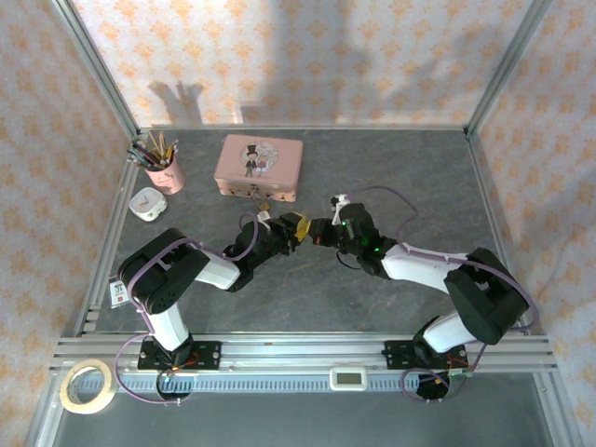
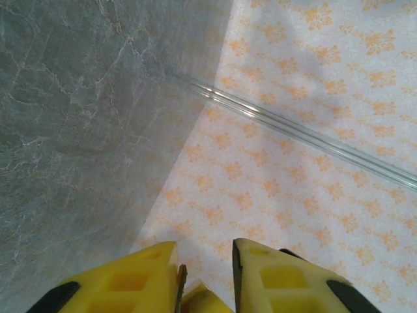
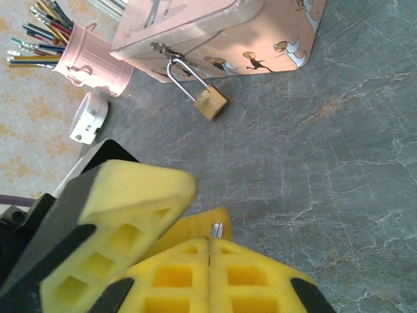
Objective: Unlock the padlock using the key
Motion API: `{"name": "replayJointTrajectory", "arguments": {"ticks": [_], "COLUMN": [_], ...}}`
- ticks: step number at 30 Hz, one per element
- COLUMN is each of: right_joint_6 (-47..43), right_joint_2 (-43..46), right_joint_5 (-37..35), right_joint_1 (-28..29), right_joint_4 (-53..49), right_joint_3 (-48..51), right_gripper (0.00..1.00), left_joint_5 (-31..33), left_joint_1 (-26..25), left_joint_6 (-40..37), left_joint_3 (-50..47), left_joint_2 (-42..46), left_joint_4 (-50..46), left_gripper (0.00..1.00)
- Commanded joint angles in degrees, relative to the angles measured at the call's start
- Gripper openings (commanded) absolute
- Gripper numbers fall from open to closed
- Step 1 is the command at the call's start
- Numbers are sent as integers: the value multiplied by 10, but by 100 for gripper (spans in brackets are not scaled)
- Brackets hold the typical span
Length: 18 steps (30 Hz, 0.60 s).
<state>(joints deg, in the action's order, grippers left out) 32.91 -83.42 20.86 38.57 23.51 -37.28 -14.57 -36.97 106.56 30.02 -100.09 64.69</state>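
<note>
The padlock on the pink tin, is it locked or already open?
Shut, it seems: the padlock hangs from the pink tin by its shackle, and both shackle legs enter the body.

The key (image 3: 217, 229) exposes a small metal tip at the seam of the right hand's (image 3: 210, 244) pressed pads; the rest is hidden between them. In the left wrist view, the lower edge cuts off the left hand (image 2: 205, 251). From above, the padlock (image 1: 264, 207) is small but visible. The pink tin (image 3: 260, 32) runs past the top edge.
</note>
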Motion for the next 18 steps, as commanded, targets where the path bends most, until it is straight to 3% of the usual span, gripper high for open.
{"name": "replayJointTrajectory", "arguments": {"ticks": [1, 9, 14, 18], "right_joint_6": [-12, -17, -24, -34], "right_joint_2": [23, 28, 31, 46], "right_joint_5": [-12, -14, -18, -34], "right_joint_1": [-1, -1, -1, -2], "right_joint_4": [6, 3, -10, -30], "right_joint_3": [6, -3, -18, -31], "right_gripper": [0, 0, 0, 0], "left_joint_5": [11, -1, -12, -20], "left_joint_1": [6, 7, 7, 10], "left_joint_6": [5, 3, -6, -60], "left_joint_3": [-5, 3, 11, 26], "left_joint_2": [11, -9, -22, -16], "left_joint_4": [48, 72, 91, 82], "left_gripper": [19, 0, 0, 0]}}
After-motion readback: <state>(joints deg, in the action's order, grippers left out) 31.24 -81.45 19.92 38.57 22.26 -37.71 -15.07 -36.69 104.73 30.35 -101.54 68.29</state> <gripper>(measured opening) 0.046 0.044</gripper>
